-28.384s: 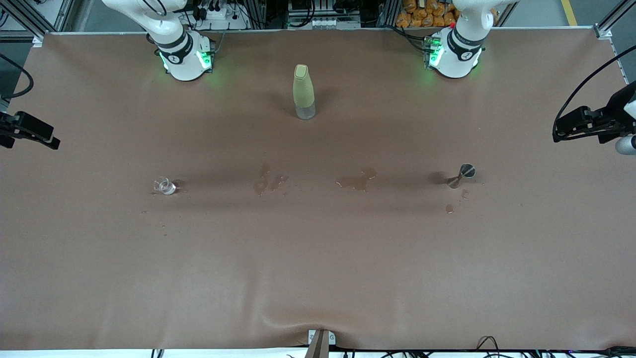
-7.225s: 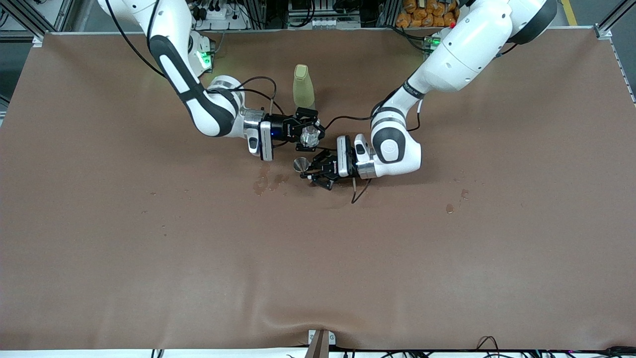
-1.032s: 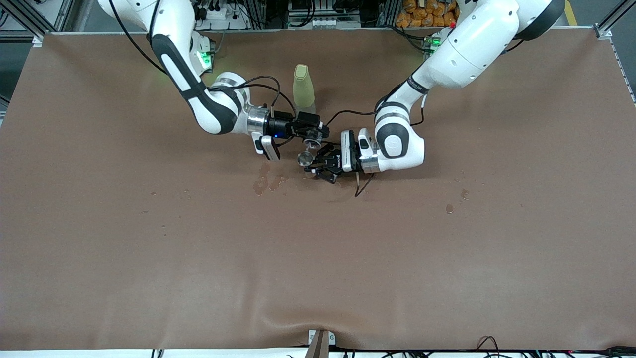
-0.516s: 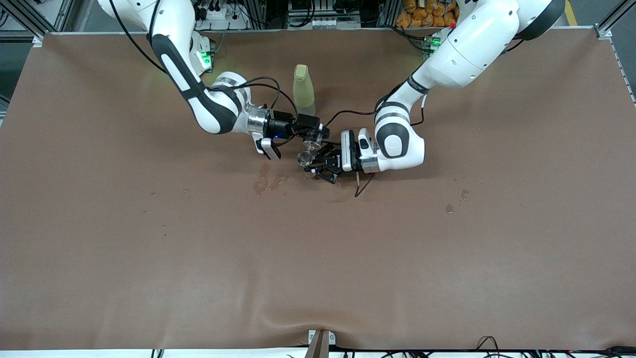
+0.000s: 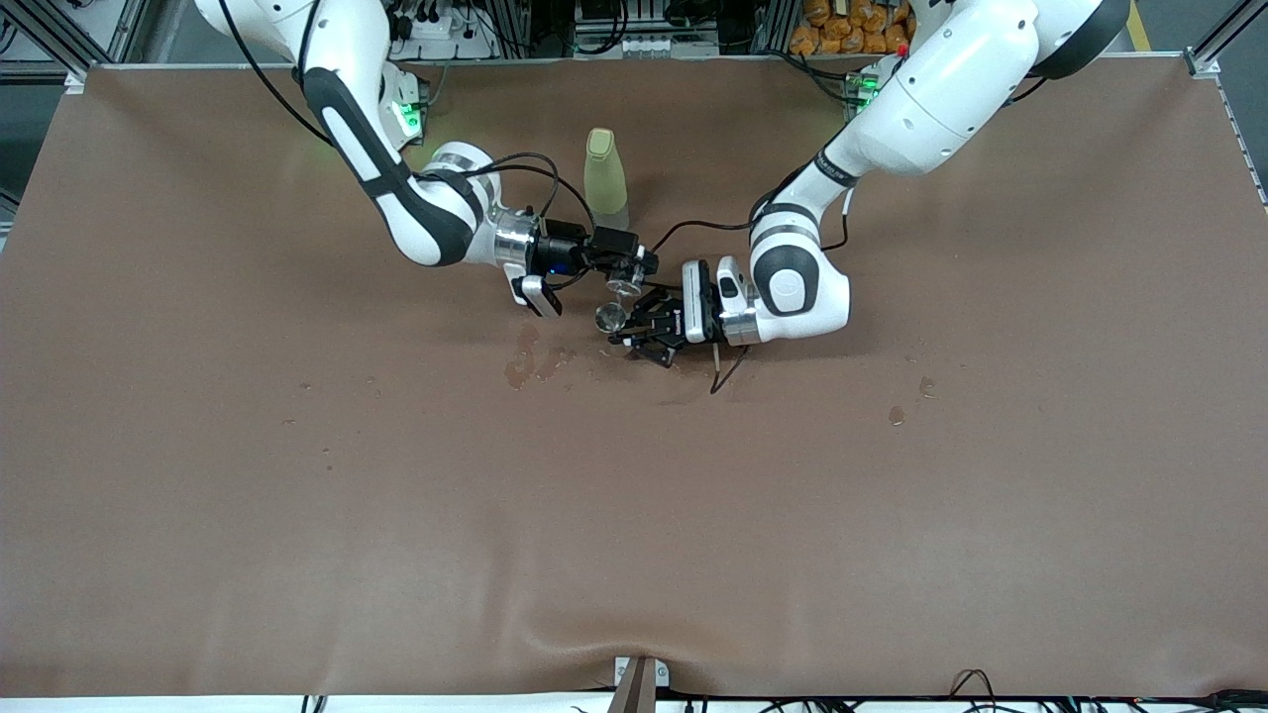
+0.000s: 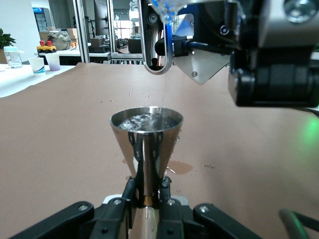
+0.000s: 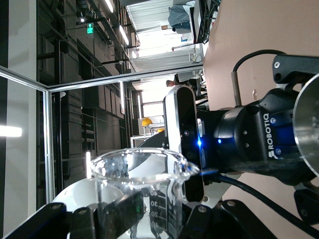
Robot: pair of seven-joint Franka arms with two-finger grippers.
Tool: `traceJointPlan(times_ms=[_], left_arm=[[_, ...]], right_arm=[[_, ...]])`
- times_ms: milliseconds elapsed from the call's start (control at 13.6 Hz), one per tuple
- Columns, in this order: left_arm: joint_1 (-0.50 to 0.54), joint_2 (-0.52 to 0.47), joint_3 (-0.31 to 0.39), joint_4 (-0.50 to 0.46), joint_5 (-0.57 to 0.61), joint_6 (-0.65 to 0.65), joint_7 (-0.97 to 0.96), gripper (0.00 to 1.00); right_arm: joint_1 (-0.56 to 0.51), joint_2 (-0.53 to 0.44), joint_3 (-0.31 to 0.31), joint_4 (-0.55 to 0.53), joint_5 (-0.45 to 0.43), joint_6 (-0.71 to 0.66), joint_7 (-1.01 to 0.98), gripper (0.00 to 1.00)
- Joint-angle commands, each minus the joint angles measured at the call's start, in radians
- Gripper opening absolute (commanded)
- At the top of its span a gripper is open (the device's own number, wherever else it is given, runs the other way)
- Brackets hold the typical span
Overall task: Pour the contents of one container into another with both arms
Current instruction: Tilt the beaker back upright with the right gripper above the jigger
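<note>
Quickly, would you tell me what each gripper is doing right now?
Left gripper: shut on the metal jigger, held upright.
Right gripper: shut on the clear beaker, tipped over the jigger.

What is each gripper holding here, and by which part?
Left gripper grips the steel jigger at its narrow waist; right gripper grips the glass beaker by its body.

The middle of the tabletop [image 5: 198,515] is crowded: the right tool [image 5: 622,269] with a tilted glass beaker [image 5: 621,286] and the left tool [image 5: 634,332] with a steel jigger [image 5: 607,317] are held close together there, one just above the other, with little room left between them. Just beside them, toward the edge where the bases stand, passage is blocked by an upright green bottle [image 5: 604,183]. Cables are looped around both wrists. Bare cloth, marked only by wet patches [image 5: 530,358], is seen along the edge nearest the front camera and toward both ends.
</note>
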State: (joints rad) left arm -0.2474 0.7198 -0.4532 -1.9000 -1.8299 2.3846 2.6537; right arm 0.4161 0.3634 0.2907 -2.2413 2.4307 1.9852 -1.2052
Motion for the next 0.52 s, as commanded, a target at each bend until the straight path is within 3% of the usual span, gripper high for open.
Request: traceJointPlan(times_ms=[0,442], left_arm=[[0.023,-0.046,-0.021,-0.048,-0.037,-0.005,0.028,0.00],[0.054,-0.063,-0.035,-0.056,-0.035,-0.008,0.028,0.00]], right_arm=[[0.007,-0.034,-0.001,-0.011,0.021,-0.005,-0.008,0.00],[-0.068,-0.113,-0.015,-0.007,-0.130,0.000,-0.521,0.00]])
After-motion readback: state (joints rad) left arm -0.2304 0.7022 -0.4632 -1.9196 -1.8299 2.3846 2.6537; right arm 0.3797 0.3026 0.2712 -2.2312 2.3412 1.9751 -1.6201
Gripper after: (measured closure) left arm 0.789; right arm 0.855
